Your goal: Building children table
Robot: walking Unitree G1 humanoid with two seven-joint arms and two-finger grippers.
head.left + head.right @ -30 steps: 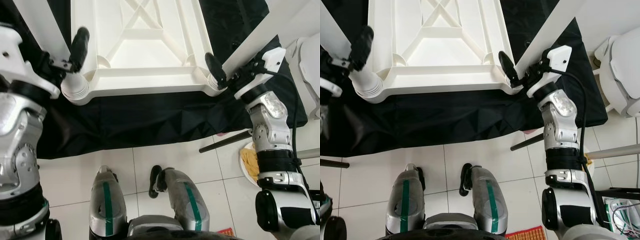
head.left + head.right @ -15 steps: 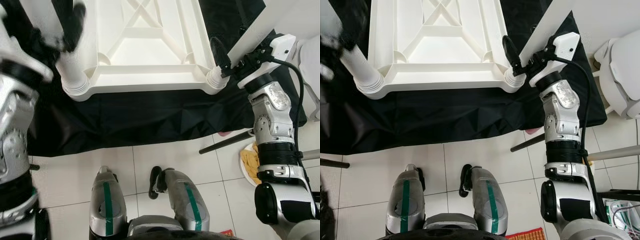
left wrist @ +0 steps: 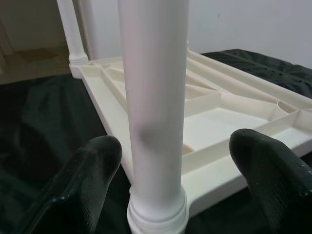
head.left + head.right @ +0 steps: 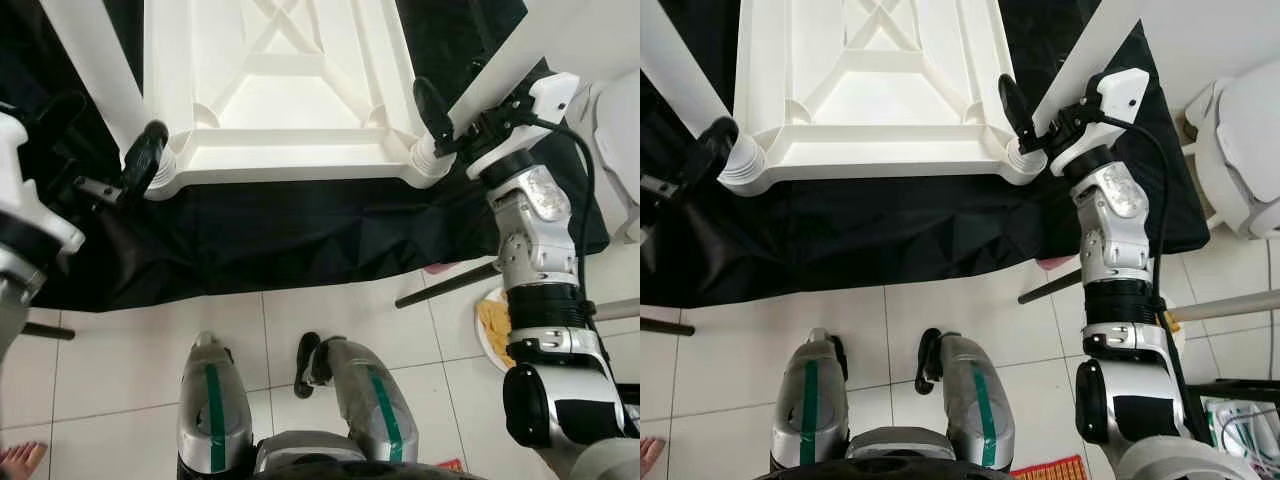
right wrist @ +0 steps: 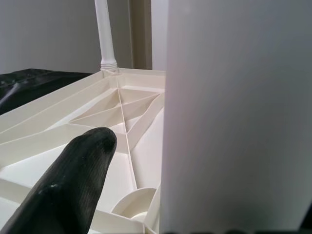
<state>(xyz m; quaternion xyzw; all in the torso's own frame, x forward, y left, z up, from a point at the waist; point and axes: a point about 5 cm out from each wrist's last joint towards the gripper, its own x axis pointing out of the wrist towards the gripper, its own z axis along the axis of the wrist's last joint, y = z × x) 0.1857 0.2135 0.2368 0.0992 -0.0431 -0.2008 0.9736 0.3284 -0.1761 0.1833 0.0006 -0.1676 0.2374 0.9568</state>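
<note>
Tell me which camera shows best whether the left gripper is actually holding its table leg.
The left wrist view: the left gripper's fingers stand apart on either side of the table leg, with gaps visible. The eye views show the left gripper low beside that leg's socket, but not those gaps.

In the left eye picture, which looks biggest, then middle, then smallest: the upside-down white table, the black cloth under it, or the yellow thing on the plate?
1. black cloth, spreading past the table to the left, right and below.
2. white table, upside down on the cloth.
3. yellow thing on the plate, by far the smallest.
</note>
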